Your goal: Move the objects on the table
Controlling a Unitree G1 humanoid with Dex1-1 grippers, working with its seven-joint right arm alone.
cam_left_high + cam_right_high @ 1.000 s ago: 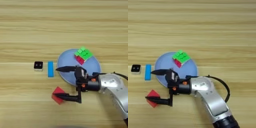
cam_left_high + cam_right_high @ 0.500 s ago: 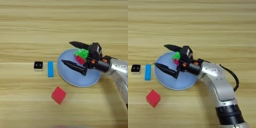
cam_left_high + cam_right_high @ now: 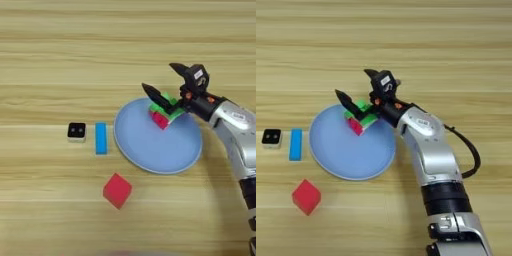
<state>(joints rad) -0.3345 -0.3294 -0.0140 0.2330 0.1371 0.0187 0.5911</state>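
Reaching for the puzzle cube (image 3: 163, 111) on the far part of the blue plate (image 3: 150, 150), gripper (image 3: 163, 82) fingers spread wide, one over it, the other beyond it, gripping nothing. Next, probably: lower, close squarely. Red cube (image 3: 117, 190) loose on the worktop (image 3: 60, 60), nearer.

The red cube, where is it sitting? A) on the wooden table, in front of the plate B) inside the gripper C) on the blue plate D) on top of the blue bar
A. The red cube lies on the bare wooden table, nearer the robot than the blue plate and touching nothing; the gripper is up by the puzzle cube on the plate.
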